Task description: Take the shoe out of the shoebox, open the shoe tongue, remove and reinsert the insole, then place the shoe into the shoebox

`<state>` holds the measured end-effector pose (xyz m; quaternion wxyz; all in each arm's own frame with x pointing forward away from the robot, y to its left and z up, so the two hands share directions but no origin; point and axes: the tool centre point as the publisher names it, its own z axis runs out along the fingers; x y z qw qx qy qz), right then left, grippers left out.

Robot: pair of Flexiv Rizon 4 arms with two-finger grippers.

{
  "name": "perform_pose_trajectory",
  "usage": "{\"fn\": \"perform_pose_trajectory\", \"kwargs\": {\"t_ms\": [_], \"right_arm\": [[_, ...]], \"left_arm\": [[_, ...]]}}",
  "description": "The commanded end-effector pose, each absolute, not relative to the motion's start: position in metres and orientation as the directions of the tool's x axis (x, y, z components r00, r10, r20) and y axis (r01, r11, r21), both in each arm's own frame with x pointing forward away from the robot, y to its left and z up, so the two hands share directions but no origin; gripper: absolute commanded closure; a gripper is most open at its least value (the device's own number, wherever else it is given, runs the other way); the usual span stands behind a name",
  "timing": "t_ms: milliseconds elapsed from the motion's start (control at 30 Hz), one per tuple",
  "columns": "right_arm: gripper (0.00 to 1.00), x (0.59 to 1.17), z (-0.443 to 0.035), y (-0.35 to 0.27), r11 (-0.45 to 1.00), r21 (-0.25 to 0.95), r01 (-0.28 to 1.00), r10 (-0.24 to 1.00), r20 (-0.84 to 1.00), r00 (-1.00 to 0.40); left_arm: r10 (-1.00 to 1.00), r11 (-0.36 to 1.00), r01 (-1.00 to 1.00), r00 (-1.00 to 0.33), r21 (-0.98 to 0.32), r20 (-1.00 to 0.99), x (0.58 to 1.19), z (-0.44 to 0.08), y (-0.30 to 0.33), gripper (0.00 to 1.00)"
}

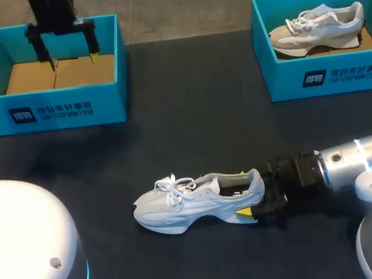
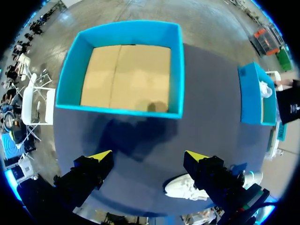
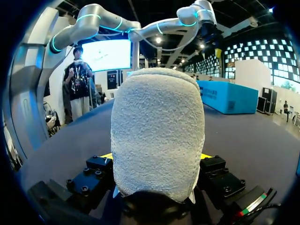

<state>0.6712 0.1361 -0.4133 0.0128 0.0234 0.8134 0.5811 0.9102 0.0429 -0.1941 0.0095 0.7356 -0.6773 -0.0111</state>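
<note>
- The right gripper (image 1: 247, 193) is clamped on the heel (image 3: 157, 136) of the shoe (image 1: 192, 202). One yellow tip presses each side of it, and the jaws stand about as wide as the heel.
- The shoe lies upright on its sole on the dark table (image 1: 192, 132), near the front and middle. Its toe points toward my left and its laces are tied.
- It looks like a light sneaker, with a soft fabric upper that will give under a pinch and a stiffer sole and heel counter. I judge the heel the firmest place to hold it.
- The tongue is thin and floppy, so it is best pinched at its free edge above the laces. The insole sits out of sight inside the dark opening; it is probably flexible and would need a grip at its heel end.
- The left gripper (image 1: 71, 57) hangs spread wide and holds nothing. It is above the empty shoebox (image 1: 49, 107) at the far left, well apart from the shoe.
- A second shoebox (image 1: 339, 77) at the far right holds another shoe (image 1: 317, 26).
</note>
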Motion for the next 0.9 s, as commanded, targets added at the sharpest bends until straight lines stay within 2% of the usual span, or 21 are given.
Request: {"fn": "perform_pose_trajectory", "kwargs": {"t_ms": [33, 467, 500, 633, 900], "right_arm": [[1.00, 0.670, -0.414, 0.136, 0.327, 0.945, 0.024, 0.054, 0.007, -0.999], [1.00, 0.670, -0.414, 0.136, 0.327, 0.945, 0.024, 0.054, 0.007, -0.999], [1.00, 0.670, -0.414, 0.136, 0.327, 0.945, 0.024, 0.054, 0.007, -0.999], [1.00, 0.670, -0.414, 0.136, 0.327, 0.945, 0.024, 0.054, 0.007, -0.999], [1.00, 0.670, -0.414, 0.136, 0.327, 0.945, 0.024, 0.054, 0.007, -0.999]], "left_arm": [[-0.999, -0.009, -0.999, 0.008, 0.041, -0.041, 0.893, -0.202, 0.025, 0.00], [-0.999, -0.009, -0.999, 0.008, 0.041, -0.041, 0.893, -0.202, 0.025, 0.00], [-1.000, -0.016, -0.997, 0.017, 0.070, 0.002, 0.891, -0.198, 0.022, 0.00], [-0.999, -0.022, -0.996, 0.024, 0.090, 0.031, 0.853, -0.194, -0.005, 0.00], [-0.999, -0.048, -0.998, 0.048, 0.034, -0.021, 0.779, -0.197, -0.048, 0.00]]}}
